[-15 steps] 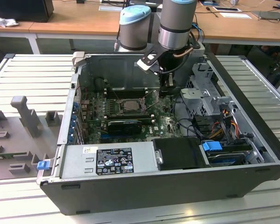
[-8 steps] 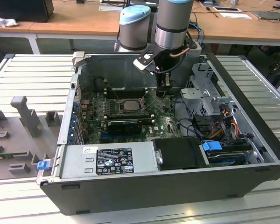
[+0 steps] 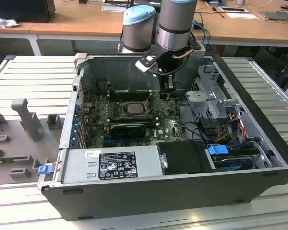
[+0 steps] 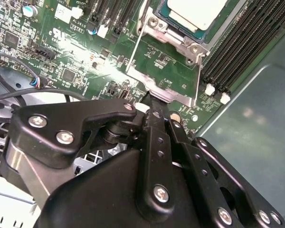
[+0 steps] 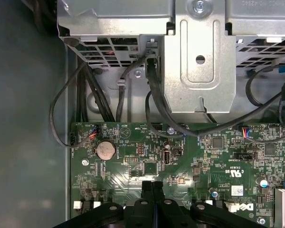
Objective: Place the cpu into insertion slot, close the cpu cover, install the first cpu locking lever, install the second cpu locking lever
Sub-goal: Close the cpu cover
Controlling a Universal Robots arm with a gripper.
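Bright, even light from above. Glare streak on green circuit board (image 4: 109, 71) in second wrist view; pale sheen on case wall (image 4: 256, 123); black claw (image 4: 151, 98) dark.

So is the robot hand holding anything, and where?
It cannot be told. The gripper is shut, its tip at the edge of the metal cover near the chip; it may pinch that edge or only push it.

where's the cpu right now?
The cpu sits in the motherboard socket, mid-case in the exterior view, on that view's left of the gripper.
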